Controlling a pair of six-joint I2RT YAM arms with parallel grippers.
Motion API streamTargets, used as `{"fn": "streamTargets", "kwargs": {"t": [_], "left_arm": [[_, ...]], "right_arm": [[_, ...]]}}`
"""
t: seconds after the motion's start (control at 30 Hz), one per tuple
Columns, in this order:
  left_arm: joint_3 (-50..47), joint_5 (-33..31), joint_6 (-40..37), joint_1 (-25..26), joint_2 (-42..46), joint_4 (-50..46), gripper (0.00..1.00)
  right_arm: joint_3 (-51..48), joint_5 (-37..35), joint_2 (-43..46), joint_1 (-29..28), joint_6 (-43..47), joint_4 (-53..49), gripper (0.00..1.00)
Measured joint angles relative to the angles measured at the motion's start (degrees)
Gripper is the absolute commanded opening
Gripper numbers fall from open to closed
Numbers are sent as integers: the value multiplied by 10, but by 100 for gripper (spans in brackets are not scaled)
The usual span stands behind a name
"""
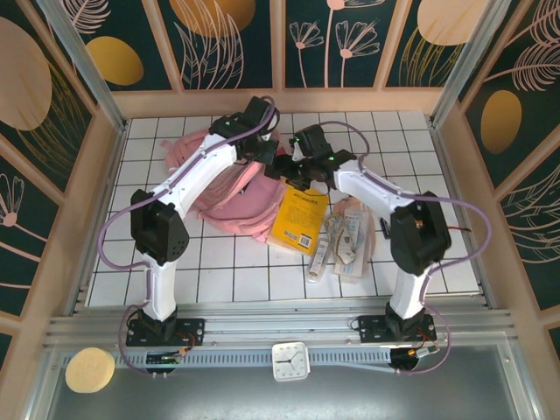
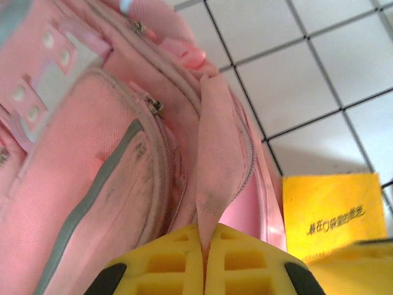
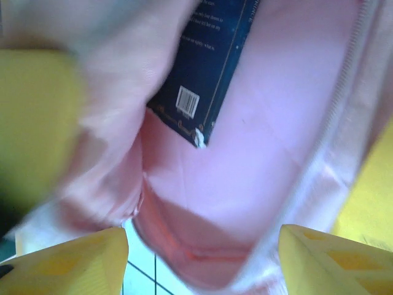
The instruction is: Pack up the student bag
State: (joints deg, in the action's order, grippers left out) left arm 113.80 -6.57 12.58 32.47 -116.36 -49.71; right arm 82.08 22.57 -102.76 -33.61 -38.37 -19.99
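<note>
Yellow fingers of the left claw (image 2: pixel 206 264) are seen pressed shut on a pink flap of the bag (image 2: pixel 92 153), lifting its mouth. Right claw (image 3: pixel 202 258) stands open at that mouth; nothing is gripped. Bag lies a little left of centre on the worktop (image 1: pixel 236 280).

Judged: flap is best held high and taut, and the right claw drawn clear without snagging the zip.

Inside the bag, a dark book (image 3: pixel 209 67) is revealed by the right wrist view. From above, a yellow book (image 1: pixel 299 219) and a pouch (image 1: pixel 346 241) are noted beside the bag, unpacked.
</note>
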Motion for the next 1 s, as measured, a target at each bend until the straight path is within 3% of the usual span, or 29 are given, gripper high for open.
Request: {"fn": "streamTargets", "kwargs": {"t": [0.13, 0.27, 0.3, 0.53, 0.67, 0.8, 1.0], "left_arm": [[-51, 3, 5, -6, 1, 17, 6], [-84, 24, 13, -15, 7, 31, 59], [-92, 35, 15, -16, 11, 35, 63], [-121, 129, 56, -10, 47, 88, 65], [-126, 188, 78, 5, 45, 116, 55], [-142, 244, 92, 17, 30, 138, 55], [-182, 276, 98, 21, -3, 140, 53]], "right_arm": [[-61, 1, 69, 36, 6, -12, 66], [-92, 6, 80, 93, 17, -57, 66], [-100, 9, 80, 101, 21, -67, 66], [-126, 46, 36, 113, 42, -108, 66], [-126, 49, -6, 116, 53, -114, 66], [-131, 46, -27, 124, 66, -128, 66], [-148, 39, -28, 129, 83, -155, 65]]}}
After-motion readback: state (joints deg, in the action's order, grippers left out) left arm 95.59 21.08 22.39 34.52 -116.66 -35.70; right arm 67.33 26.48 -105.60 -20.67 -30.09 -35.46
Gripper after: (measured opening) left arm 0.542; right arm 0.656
